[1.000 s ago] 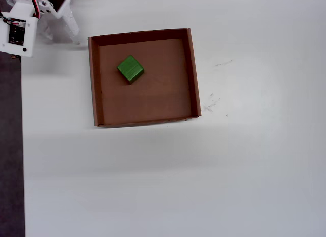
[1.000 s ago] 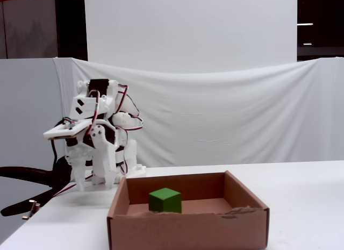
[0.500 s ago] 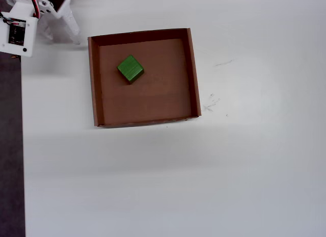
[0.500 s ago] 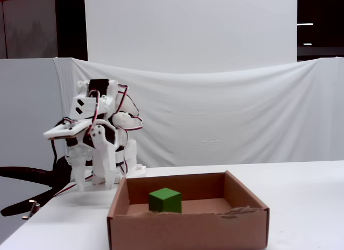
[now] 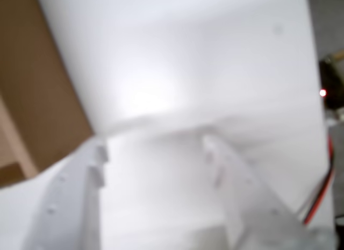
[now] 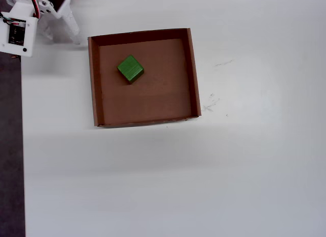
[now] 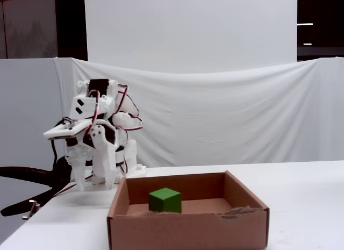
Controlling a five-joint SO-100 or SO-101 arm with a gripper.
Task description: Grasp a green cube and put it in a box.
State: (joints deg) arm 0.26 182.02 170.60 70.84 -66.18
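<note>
Green cube (image 6: 130,69) rests on floor of box (image 6: 193,74), toward upper-left part in overhead view. Tool (image 5: 153,148) folded back near arm base, clear of box, fingers apart, holding nothing. Judgement: task looks complete; nothing left but parking arm.

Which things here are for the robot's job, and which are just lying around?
For the job:
- green cube, already sitting inside the box
- box, brown cardboard
- hand, open and empty, off beside the box

Just lying around:
- white table
- white cloth hanging behind
- faint scratch marks on the table
</note>
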